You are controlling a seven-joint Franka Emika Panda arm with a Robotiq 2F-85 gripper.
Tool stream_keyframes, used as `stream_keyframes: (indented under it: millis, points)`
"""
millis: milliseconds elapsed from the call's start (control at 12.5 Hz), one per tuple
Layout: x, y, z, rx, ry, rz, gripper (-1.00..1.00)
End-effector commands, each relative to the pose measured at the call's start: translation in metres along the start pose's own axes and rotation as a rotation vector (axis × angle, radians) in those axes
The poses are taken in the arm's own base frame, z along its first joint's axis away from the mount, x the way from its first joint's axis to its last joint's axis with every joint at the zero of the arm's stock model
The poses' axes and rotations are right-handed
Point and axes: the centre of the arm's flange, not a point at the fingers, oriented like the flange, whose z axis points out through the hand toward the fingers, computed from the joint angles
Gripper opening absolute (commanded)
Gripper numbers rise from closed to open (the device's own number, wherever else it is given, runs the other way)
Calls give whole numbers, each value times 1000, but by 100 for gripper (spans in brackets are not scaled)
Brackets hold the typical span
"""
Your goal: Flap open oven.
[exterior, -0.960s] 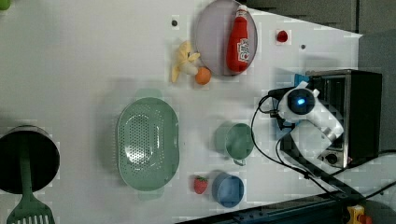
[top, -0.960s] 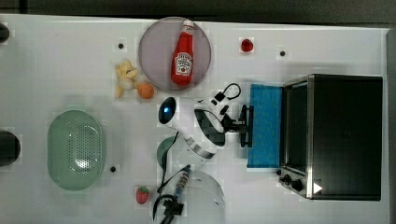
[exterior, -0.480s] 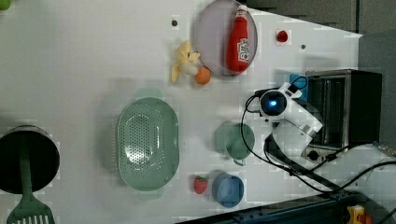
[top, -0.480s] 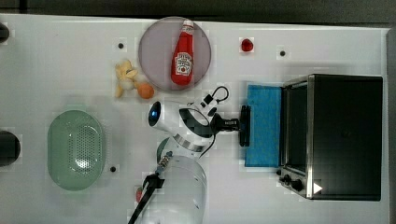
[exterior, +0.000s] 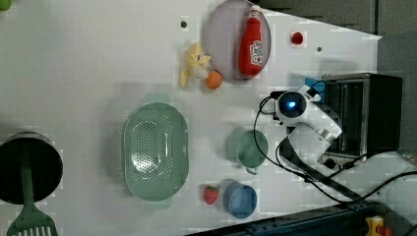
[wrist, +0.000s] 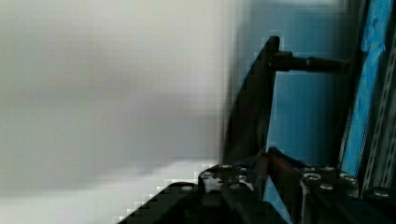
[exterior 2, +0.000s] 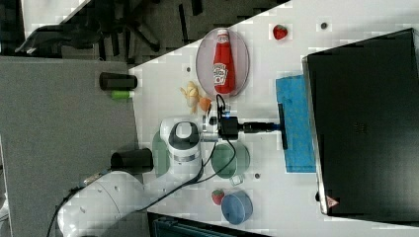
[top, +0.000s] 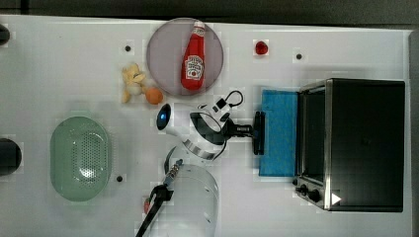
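At the far left of the top view we see a green colander (top: pixel 80 158) on the white table (top: pixel 59 64), with a peeled banana (top: pixel 131 80) and an orange (top: pixel 154 96) nearer the centre. Above centre, a ketchup bottle (top: pixel 193 63) lies on a grey plate (top: pixel 163 54), and a strawberry (top: pixel 261 47) sits further right near the upper edge. In the middle of the frame the white arm reaches toward the right, and its gripper (top: pixel 253 131) is clamped on the black bar handle (top: pixel 259 147) of the door. We see the same grip in the right view, where the gripper (exterior 2: pixel 274 126) meets the handle (exterior 2: pixel 282 133) at mid-frame. The blue-tinted glass door (top: pixel 279 132) is swung down, lying nearly flat on the table right of centre. Behind it the oven (top: pixel 368 143) fills the right side of the top view, its black knobs (top: pixel 309 190) at the lower corner of the front. In the left view, a green cup (exterior: pixel 251 148) and a blue bowl (exterior: pixel 241 200) sit low in the frame, left of the oven (exterior: pixel 369 115).
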Motion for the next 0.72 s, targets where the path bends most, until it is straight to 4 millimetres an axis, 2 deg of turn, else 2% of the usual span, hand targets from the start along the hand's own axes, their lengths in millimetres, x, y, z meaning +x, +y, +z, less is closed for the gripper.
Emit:
stream_keyframes:
  millis: [80,400,720]
  points:
    - [35,58,-89,168,122,242,-65]
    - [35,132,-160,433,32,556,-65]
    - [16,199,-220,650,-73,746,-65]
